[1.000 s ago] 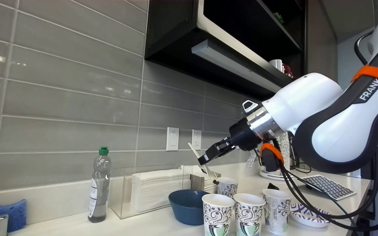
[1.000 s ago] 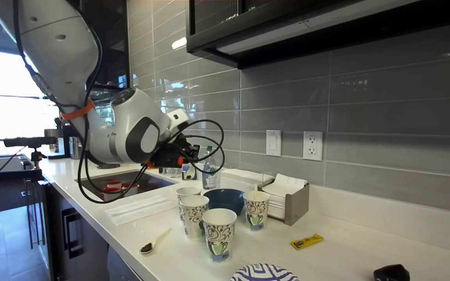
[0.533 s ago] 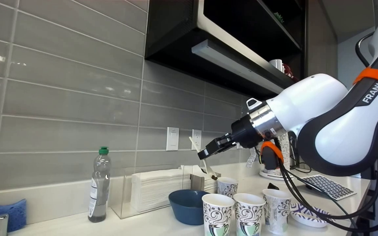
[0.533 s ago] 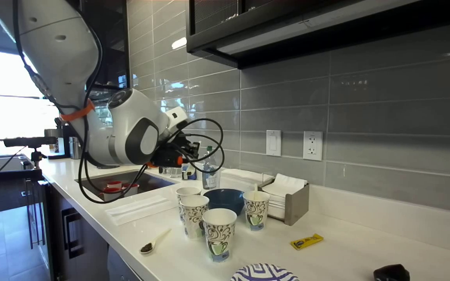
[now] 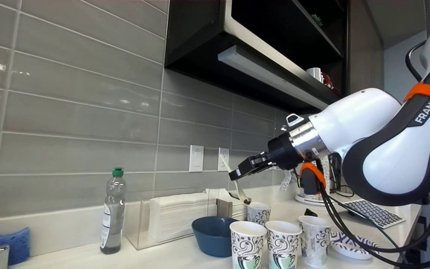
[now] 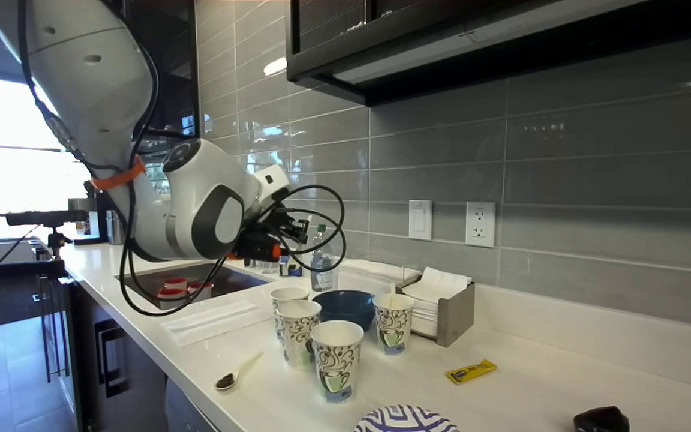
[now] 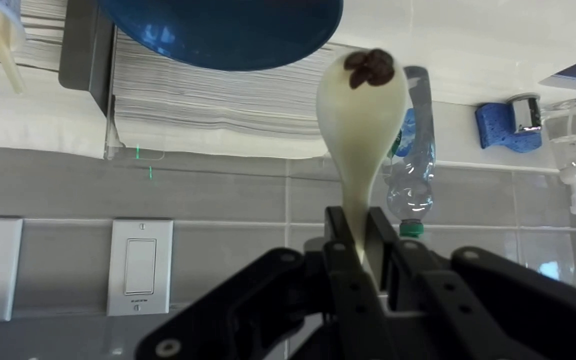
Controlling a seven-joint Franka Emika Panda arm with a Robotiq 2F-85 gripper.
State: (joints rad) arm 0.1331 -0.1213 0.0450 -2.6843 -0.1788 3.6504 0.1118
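- While the gripper (image 7: pixel 357 227) hangs in the air over the desk (image 6: pixel 519 402), it is clamped on the handle of a pale spoon (image 7: pixel 360 120).
- That spoon is cream-coloured and smooth, its bowl rounded, with a few dark brown bits (image 7: pixel 369 67) at the tip; in an exterior view its handle slants up to the left, its bowl end low on the right.
- White and glossy, the surface carries, in an exterior view, a blue bowl (image 6: pixel 344 305) with three patterned paper cups (image 6: pixel 337 359) to its left and near side, and a fourth cup (image 6: pixel 393 327) just right.
- Nearer lie a second spoon (image 6: pixel 236 373) on the left and a yellow packet (image 6: pixel 470 372) on the right.
- At the far left sits a sink (image 6: pixel 237 281) with red-rimmed cups (image 6: pixel 173 294).
- Behind rises a gray tiled wall (image 5: pixel 80 112); a black cabinet (image 5: pixel 196 41) hangs overhead, and a bright window (image 6: pixel 21 180) stands at the far left.
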